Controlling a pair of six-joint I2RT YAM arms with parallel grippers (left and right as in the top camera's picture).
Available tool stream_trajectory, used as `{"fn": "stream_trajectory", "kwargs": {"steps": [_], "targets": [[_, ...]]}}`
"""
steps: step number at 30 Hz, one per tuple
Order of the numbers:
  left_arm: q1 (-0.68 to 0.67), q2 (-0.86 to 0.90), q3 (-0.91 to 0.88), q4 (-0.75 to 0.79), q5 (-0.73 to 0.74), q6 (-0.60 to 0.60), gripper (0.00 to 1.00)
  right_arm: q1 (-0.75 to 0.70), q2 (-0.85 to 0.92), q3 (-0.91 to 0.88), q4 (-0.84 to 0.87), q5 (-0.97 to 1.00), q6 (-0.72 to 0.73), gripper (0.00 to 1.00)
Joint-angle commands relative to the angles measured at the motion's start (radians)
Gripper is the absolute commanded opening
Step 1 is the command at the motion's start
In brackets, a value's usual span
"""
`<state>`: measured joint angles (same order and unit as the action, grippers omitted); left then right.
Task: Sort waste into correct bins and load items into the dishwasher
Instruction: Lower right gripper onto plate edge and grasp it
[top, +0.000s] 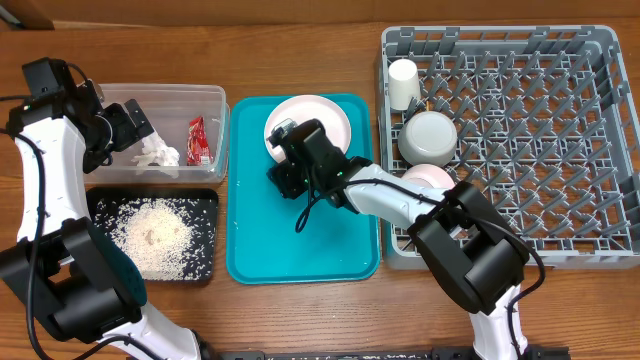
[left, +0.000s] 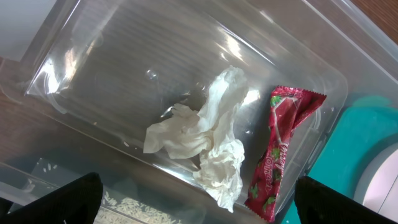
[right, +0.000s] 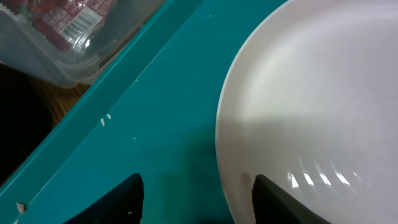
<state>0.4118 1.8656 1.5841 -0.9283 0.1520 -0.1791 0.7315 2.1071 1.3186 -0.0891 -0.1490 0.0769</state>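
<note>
Looking down from overhead on a wooden desk (top: 300, 60). Holding the left gripper (top: 130, 122) above a clear rectangular plastic tub (top: 180, 90), its black fingers (left: 68, 202) wide apart and gripping nothing, with only their tips showing at the bottom corners of the left wrist view. Finding inside that tub a crumpled white tissue (top: 157, 155) near a small red snack wrapper (top: 197, 140), the two not touching. Finding loose white rice grains (top: 150, 235) heaped in a flat black rectangular tray (top: 205, 205) just on the robot's side of the tub, and a few stray grains (right: 106, 117) on a large teal plastic tray (top: 300, 250). Poising the right gripper (top: 290, 165) over the near edge of a round pale pink plate (top: 325, 115) on the teal tray, hiding part of it from above. Holding those fingers (right: 118, 202) apart, one over the plate and one over bare teal, straddling the rim without clamping it. Cropping most of the plate out of the right wrist view. Spotting in the large square grey plastic dish rack (top: 520, 150) a small white cup (top: 404, 85), a grey-white round bowl (top: 428, 135) and a pinkish round bowl (top: 425, 178), the last half hidden behind the right arm (top: 400, 200).
</note>
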Motion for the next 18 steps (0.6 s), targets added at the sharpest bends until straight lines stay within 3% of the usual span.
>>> {"fn": "stream_trajectory", "kwargs": {"steps": [1,10,12,15,18], "targets": [[-0.013,-0.034,0.016,-0.002,-0.006,0.019,1.00,0.002,-0.001,0.016,0.010,0.056,-0.030,0.55],[-0.013,-0.034,0.016,-0.002,-0.006,0.019,1.00,0.002,-0.001,0.016,-0.118,0.156,-0.108,0.49],[-0.013,-0.034,0.016,-0.002,-0.006,0.019,1.00,0.002,-0.001,0.016,-0.132,0.156,-0.108,0.44],[-0.013,-0.034,0.016,-0.002,-0.006,0.019,1.00,0.002,-0.001,0.016,-0.150,0.156,-0.108,0.28],[-0.013,-0.034,0.016,-0.002,-0.006,0.019,1.00,0.002,-0.001,0.016,-0.153,0.156,-0.108,0.23]]}}
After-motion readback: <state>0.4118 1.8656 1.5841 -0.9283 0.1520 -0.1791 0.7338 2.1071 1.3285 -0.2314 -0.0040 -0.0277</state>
